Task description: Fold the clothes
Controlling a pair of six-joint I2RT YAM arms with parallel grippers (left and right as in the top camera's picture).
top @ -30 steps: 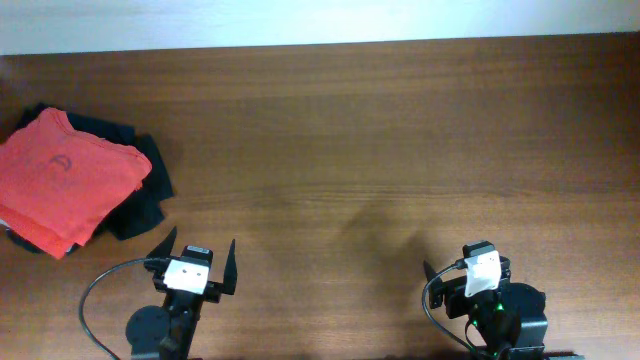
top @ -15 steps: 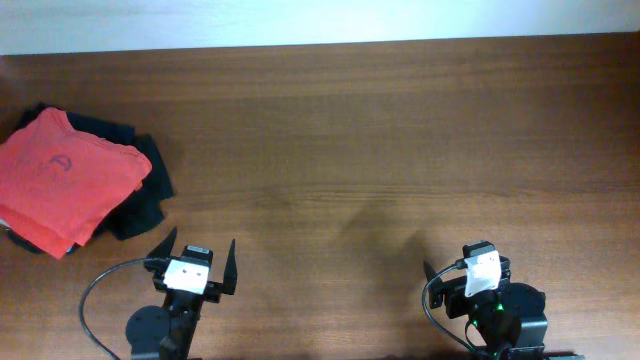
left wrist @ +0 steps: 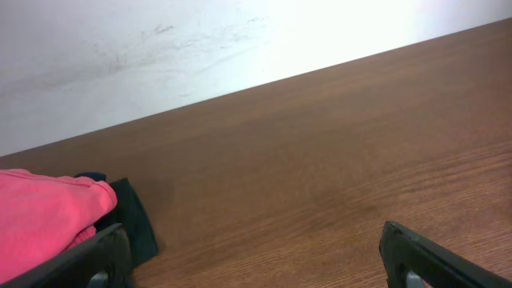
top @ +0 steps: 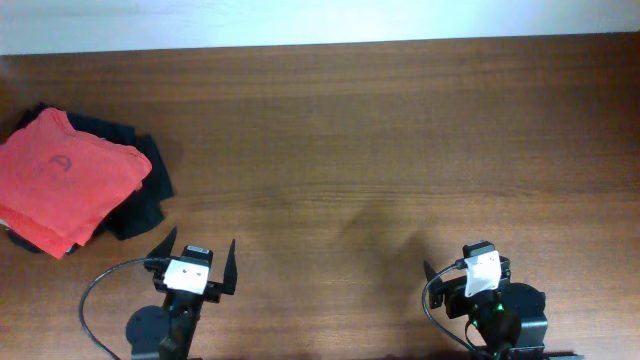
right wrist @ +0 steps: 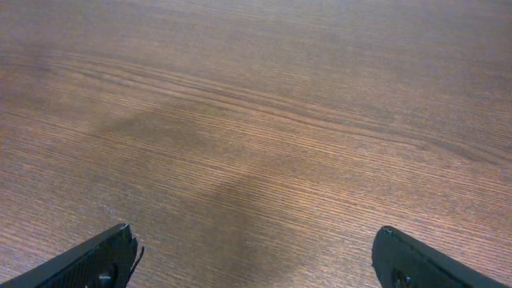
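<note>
Both pincers, the left pincer and the right pincer, are wide apart and hold nothing. The orange-red shirt lies on a dark cloth at the left edge of the table. A grab there could pinch the dark cloth too and drag both.

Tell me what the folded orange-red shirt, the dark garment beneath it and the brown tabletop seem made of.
The folded orange-red shirt: soft knit cloth, probably cotton jersey; matte, rounded fold edges.
The dark garment: cloth too, matte and limp; weave unclear.
The brown tabletop: wood or wood-look laminate, smooth, low sheen, long grain lines.
</note>
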